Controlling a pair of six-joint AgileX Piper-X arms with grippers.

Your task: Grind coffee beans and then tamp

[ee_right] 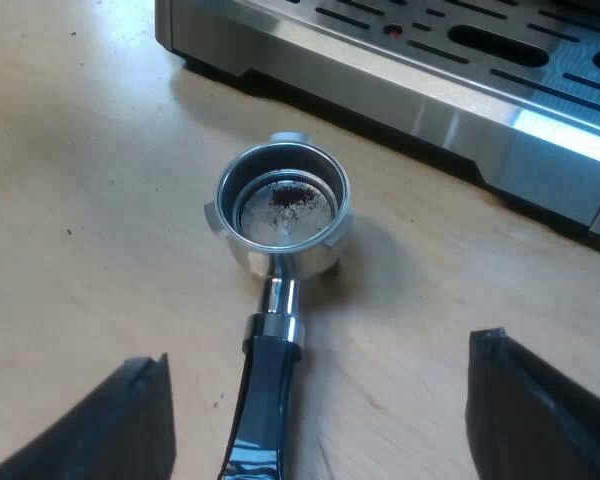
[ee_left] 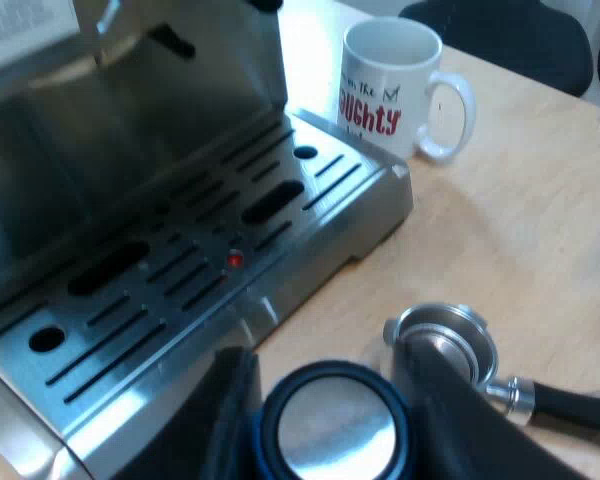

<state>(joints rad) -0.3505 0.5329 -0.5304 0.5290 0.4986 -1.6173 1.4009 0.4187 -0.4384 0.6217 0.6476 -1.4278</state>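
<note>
To lift the holder well, centre on its dark handle, close firmly and keep the basket level. It lies on the table beside the machine, just under the wide-open right gripper. The left gripper clasps the tamper.

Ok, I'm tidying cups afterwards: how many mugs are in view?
1: a white mug with red lettering stands on the table beside the espresso machine's drip tray. Others may be hidden behind the machine.
</note>
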